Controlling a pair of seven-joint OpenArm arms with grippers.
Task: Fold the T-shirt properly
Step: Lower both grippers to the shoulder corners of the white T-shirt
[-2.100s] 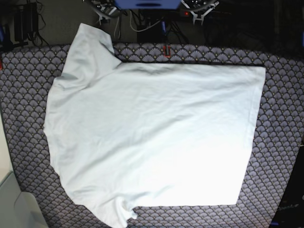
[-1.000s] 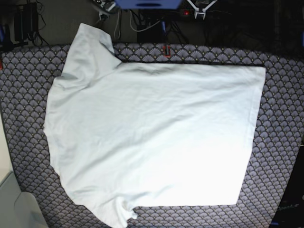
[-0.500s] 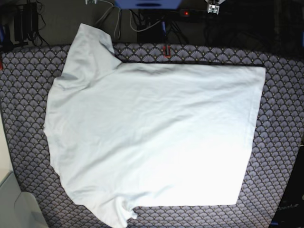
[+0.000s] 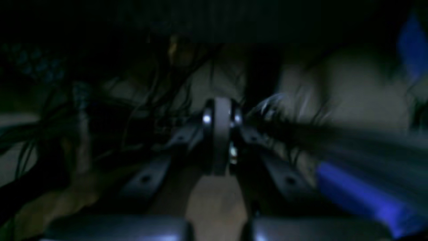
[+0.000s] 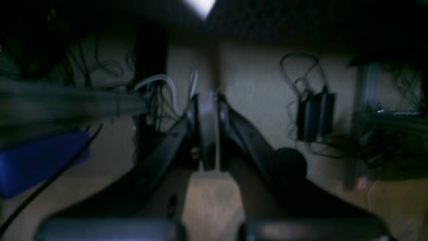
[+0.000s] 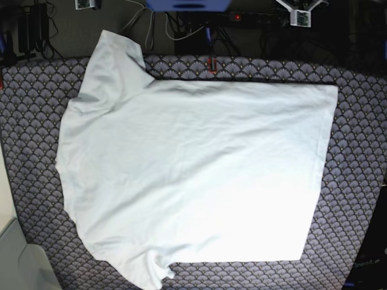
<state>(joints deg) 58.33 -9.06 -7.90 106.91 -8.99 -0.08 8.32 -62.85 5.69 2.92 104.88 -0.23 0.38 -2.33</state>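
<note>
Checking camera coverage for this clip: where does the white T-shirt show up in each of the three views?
Base: the T-shirt lies flat, filling the middle of the purple tablecloth.
Left wrist: not in it; dark, blurred cables only.
Right wrist: no shirt that can be made out.
Shared landmark: the blue block shows in all three.

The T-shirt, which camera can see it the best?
The base view. It shows the whole white T-shirt spread flat on the purple tablecloth. The left wrist view shows none of it; the right wrist view shows only a small white patch at its top, too unclear to name.
</note>
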